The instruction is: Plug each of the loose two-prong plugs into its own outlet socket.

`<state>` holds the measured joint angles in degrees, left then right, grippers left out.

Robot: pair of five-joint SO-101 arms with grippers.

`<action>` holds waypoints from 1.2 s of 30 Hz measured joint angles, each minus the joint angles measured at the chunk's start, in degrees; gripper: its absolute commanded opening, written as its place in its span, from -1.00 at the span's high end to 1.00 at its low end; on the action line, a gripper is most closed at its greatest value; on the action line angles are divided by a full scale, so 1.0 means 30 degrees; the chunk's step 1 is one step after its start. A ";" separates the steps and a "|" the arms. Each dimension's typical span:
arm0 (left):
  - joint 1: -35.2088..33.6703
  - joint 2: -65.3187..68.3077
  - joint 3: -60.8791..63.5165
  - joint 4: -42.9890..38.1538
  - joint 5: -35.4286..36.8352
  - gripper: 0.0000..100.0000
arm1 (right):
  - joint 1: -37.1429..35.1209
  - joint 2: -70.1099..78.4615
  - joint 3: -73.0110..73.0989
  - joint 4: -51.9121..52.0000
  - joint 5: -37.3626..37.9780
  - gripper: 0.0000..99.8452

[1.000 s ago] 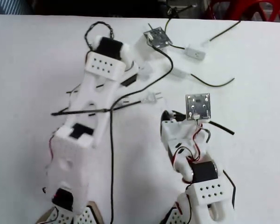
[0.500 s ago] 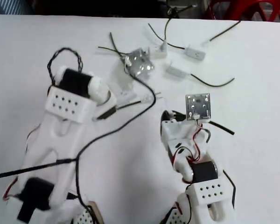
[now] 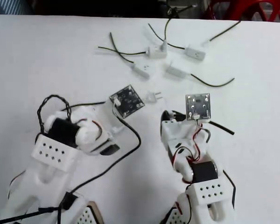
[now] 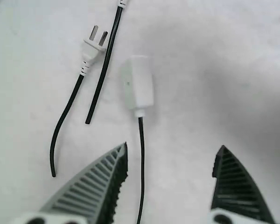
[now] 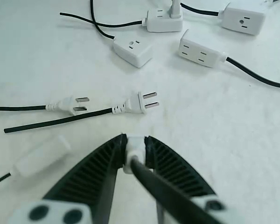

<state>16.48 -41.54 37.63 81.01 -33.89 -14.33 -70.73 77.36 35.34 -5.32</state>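
"What has the right tool (image 5: 136, 139) got?"
"Its jaws squeeze a white plug (image 5: 133, 153), close to the loose plug (image 5: 143, 101) on the desk (image 5: 233, 121)."
"And the left tool (image 4: 172, 149)?"
"Spread wide, nothing in it, near the loose plug too. A socket (image 5: 133, 50) lies near the loose plug."

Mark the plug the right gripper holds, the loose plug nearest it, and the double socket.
Held plug (image 5: 134, 148): right wrist view, white body.
Loose plug (image 5: 141, 101): right wrist view, white head.
Double socket (image 5: 200, 52): right wrist view, slotted face.
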 measured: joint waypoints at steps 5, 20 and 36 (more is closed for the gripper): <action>0.0440 0.0264 0.0059 -0.0176 0.0000 0.40 | 0.0000 0.0000 0.0000 0.0000 0.0000 0.97; 0.1788 0.8527 0.0234 -0.5890 0.0000 0.40 | 0.0000 0.0000 0.0000 0.0000 0.0000 0.97; 0.1788 1.4418 -0.1875 -0.8264 0.0000 0.53 | 0.0000 0.0000 0.0000 0.0000 0.0000 0.97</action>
<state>21.85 1.71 32.00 56.22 -33.89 -14.33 -70.73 77.36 35.34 -5.32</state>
